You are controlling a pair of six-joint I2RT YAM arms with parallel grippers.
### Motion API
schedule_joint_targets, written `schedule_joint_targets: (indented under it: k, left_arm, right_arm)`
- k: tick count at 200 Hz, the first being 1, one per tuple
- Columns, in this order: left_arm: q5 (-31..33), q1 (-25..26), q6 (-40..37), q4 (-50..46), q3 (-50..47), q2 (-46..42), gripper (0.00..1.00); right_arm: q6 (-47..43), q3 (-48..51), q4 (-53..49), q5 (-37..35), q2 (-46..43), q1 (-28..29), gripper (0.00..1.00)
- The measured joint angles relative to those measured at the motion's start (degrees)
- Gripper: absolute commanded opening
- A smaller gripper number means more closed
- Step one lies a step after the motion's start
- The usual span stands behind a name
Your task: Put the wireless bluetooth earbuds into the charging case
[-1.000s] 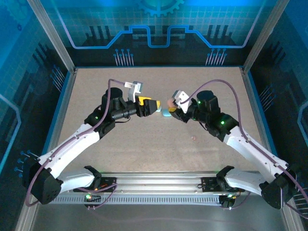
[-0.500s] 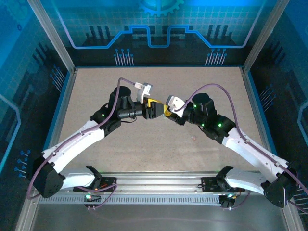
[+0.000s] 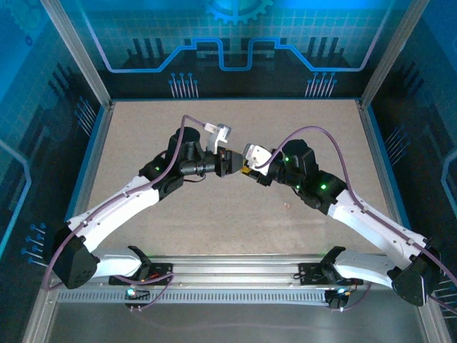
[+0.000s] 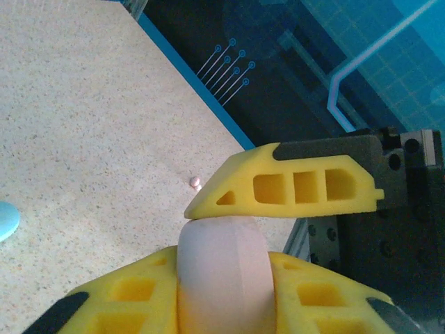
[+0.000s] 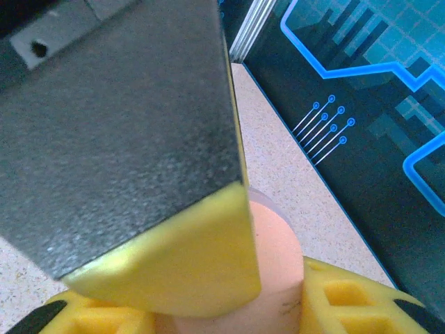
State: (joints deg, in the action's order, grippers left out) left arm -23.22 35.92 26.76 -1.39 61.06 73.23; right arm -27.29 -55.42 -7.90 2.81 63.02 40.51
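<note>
The left tool (image 4: 222,268) and right tool (image 5: 229,309) each clamp the smooth pink pod (image 4: 221,236). The tiny earbud (image 4: 195,183) on the surface (image 4: 83,125) looks light and slippery, so it is best pinched gently across its middle.

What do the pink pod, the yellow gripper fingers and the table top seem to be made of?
Pink pod: probably hard plastic with a smooth satin finish; even colour, soft sheen, rounded edges.
Yellow fingers: likely foam or soft printed plastic, matt; hollow cells run through them.
Table top: matt speckled beige, maybe laminate or stone-look board; the look leaves it open.
</note>
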Motion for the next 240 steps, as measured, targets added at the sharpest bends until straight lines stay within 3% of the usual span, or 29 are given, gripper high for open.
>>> schedule_joint_targets:
  k: [37,78,142,240]
  left_arm:
    - [0.00,0.13,6.97,4.94,-2.73,-2.36,0.15]
    - [-1.11,-0.09,17.16,13.20,-6.27,-3.72,0.14]
    - [-3.74,-0.24,26.95,21.03,-7.61,-3.69,0.14]
    - [-5.14,-0.52,28.83,22.10,-7.61,-3.26,0.14]
  right_arm:
    - [0.04,6.95,8.96,0.17,-5.66,-0.13,0.60]
    - [2.91,13.94,16.83,6.93,-11.45,-7.39,0.61]
    - [7.91,14.93,24.52,17.62,-10.29,-9.97,0.52]
    - [10.64,13.55,27.12,22.10,-7.54,-10.32,0.45]
